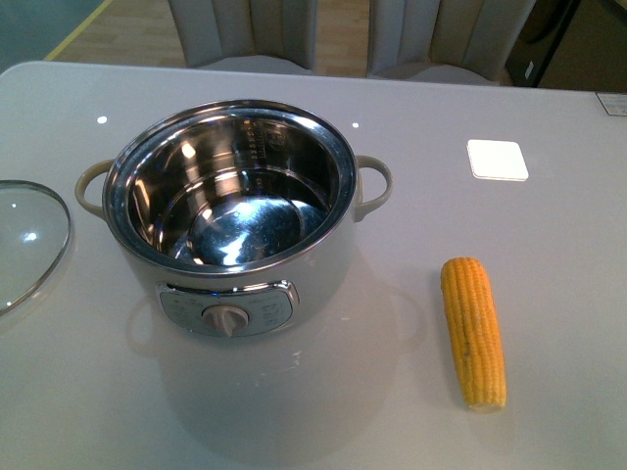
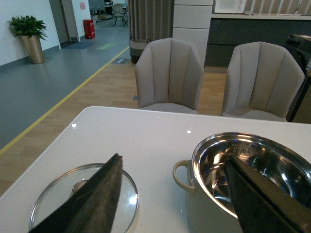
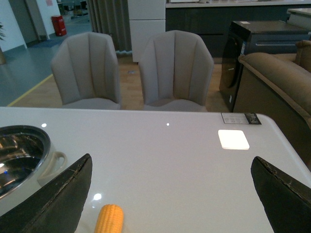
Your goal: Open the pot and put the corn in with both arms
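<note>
Open room behind a glossy white table [image 1: 549, 294]
Two grey padded chairs [image 2: 169, 73] stand side by side at the table's far edge, and small light glints show on its top. Behind them wood flooring [image 2: 112, 82] meets grey floor [image 2: 43, 82] along a yellow line [image 2: 63, 102]; farther off are a potted plant [image 2: 30, 36], a red bin [image 2: 89, 28], a dark curtain [image 2: 150, 19], a white pillar [image 2: 192, 19], a brown sofa [image 3: 277, 77] and a dark cabinet [image 3: 257, 39]

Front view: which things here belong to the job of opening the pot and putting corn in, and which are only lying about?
For the job: pot, open and empty; corn, lying on the table; glass lid, already off.
Lying about: white square pad; chairs behind the table.
</note>
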